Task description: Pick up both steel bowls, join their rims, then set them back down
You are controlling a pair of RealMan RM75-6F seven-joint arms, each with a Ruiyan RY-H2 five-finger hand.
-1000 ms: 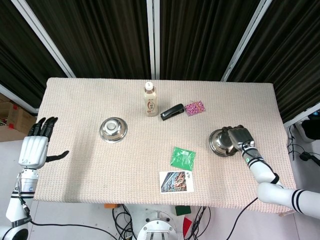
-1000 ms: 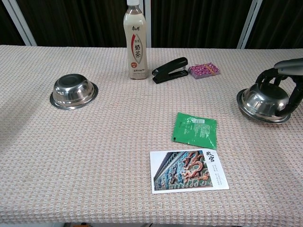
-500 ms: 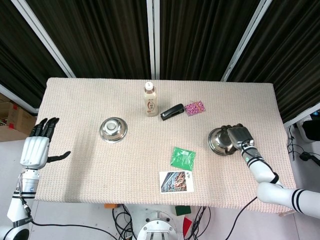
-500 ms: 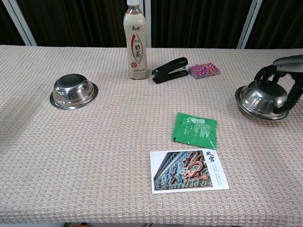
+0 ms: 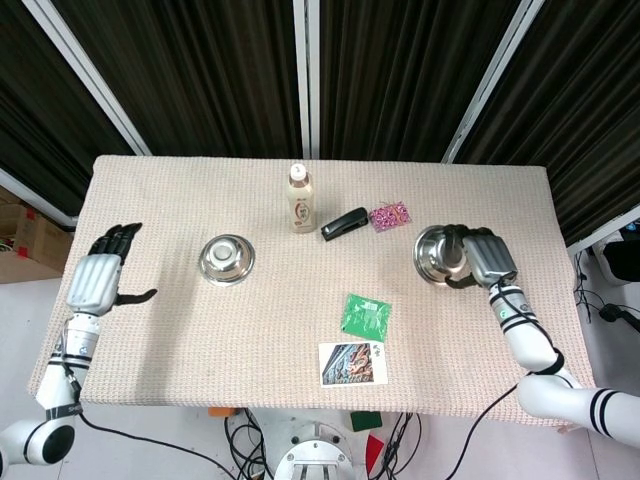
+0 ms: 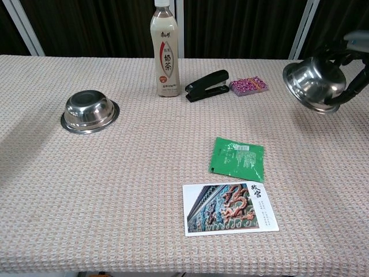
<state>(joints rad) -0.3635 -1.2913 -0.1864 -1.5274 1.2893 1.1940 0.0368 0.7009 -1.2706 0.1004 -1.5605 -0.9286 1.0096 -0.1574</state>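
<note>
One steel bowl [image 5: 227, 259] [image 6: 90, 111] sits upside down on the table, left of centre. My right hand [image 5: 482, 256] [image 6: 350, 76] grips the second steel bowl [image 5: 436, 254] [image 6: 313, 84], which hangs tilted above the table's right side. My left hand [image 5: 100, 279] hovers open at the table's left edge, fingers spread, well apart from the left bowl; the chest view does not show it.
A tea bottle [image 5: 301, 199] [image 6: 165, 48] stands at the back centre, with a black stapler [image 5: 344, 223] [image 6: 207, 86] and a pink packet [image 5: 390, 215] [image 6: 249, 86] to its right. A green sachet [image 5: 365, 315] [image 6: 237, 158] and a postcard [image 5: 352, 362] [image 6: 230, 208] lie near the front.
My right hand has lifted its bowl off the table and tilted it. My left hand has moved forward and inward toward the left bowl.
</note>
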